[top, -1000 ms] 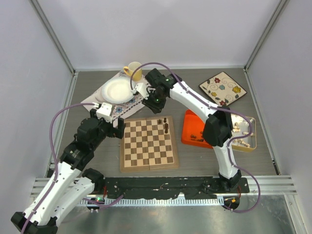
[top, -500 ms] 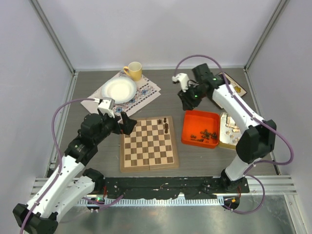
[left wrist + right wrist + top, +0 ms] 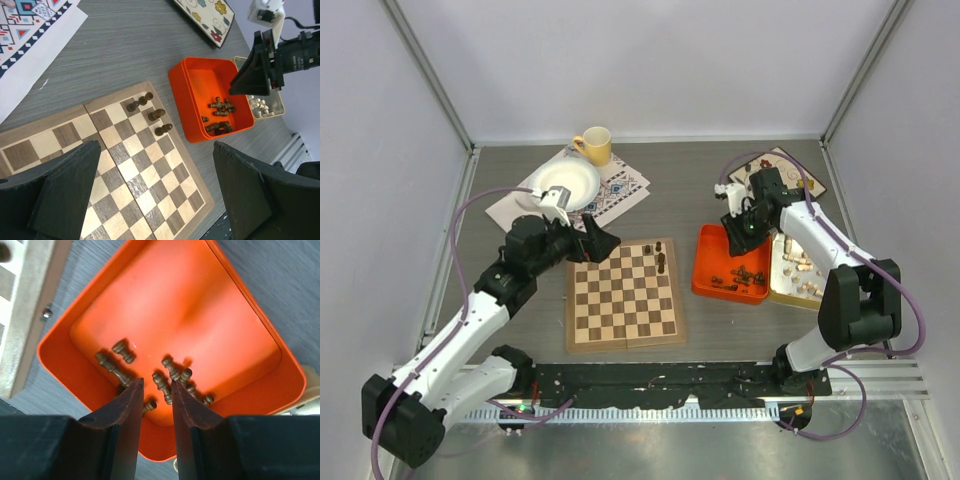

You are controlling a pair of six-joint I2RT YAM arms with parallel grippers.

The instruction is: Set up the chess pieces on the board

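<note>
The chessboard (image 3: 625, 295) lies at the table's middle and also shows in the left wrist view (image 3: 130, 165). Several dark pieces (image 3: 661, 263) stand on its far right squares (image 3: 156, 114). More dark pieces (image 3: 170, 375) lie in the orange tray (image 3: 715, 245) to the right of the board. Pale pieces (image 3: 800, 265) lie in a wooden box to the right of the tray. My right gripper (image 3: 156, 384) hangs over the tray's dark pieces, its jaws narrowly apart with nothing between them. My left gripper (image 3: 160, 195) is wide open and empty above the board's far left corner (image 3: 595, 240).
A floral square plate (image 3: 777, 180) sits at the back right. A white plate (image 3: 567, 183) on a patterned cloth (image 3: 620, 190) and a yellow mug (image 3: 595, 146) sit at the back left. The wooden box (image 3: 830, 298) touches the tray's right side.
My right arm has swung from beyond the board's far edge rightwards and down over the orange tray. My left gripper has moved right toward the board's far left corner.
</note>
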